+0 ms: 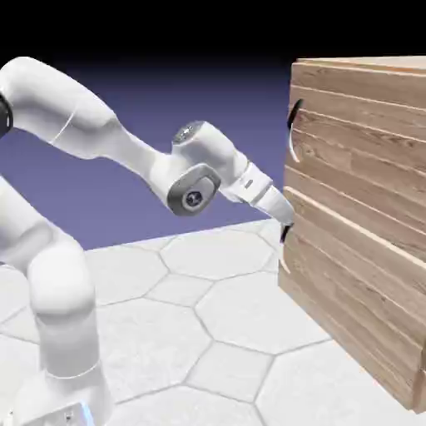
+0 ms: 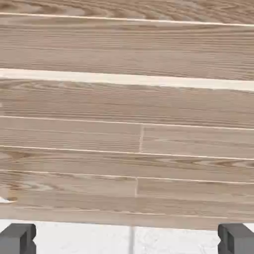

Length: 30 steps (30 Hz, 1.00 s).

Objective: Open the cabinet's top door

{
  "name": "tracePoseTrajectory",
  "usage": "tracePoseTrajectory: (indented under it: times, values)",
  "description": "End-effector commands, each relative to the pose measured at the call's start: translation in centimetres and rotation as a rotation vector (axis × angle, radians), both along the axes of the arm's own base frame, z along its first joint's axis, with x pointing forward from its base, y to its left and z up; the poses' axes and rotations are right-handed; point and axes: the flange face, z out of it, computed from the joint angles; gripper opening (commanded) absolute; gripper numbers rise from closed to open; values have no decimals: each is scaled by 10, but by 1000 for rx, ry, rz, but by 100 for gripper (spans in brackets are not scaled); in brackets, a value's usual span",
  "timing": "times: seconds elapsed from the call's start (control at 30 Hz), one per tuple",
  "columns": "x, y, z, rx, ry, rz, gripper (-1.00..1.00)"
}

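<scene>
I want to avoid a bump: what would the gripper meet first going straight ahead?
Probably the cabinet's lower front panel, not the top door; whether a fingertip would catch the lower handle first is unclear.

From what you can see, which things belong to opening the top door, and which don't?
Part of the job:
- large light-brown wood-plank cabinet
- upper plank door panel
- its dark curved handle
- open grey two-fingered end effector

Not part of it:
- lower plank panel
- its dark curved handle
- pale hexagon-patterned floor

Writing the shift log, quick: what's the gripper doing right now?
Gripper: open, finger tips wide apart, nothing held between them.
</scene>
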Motion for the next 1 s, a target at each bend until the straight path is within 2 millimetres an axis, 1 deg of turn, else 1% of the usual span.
tracePoseTrajectory:
  times: [0.0,0.27,0.5,0.73,0.97]
  values:
    - [1,-2,8,39,-19,-39,100]
    - [-1,-10,69,367,-175,-311,100]
    - [-8,-6,112,674,-302,-496,100]
    - [-14,9,144,995,-406,-633,100]
    - [-17,33,161,1325,-474,-730,100]
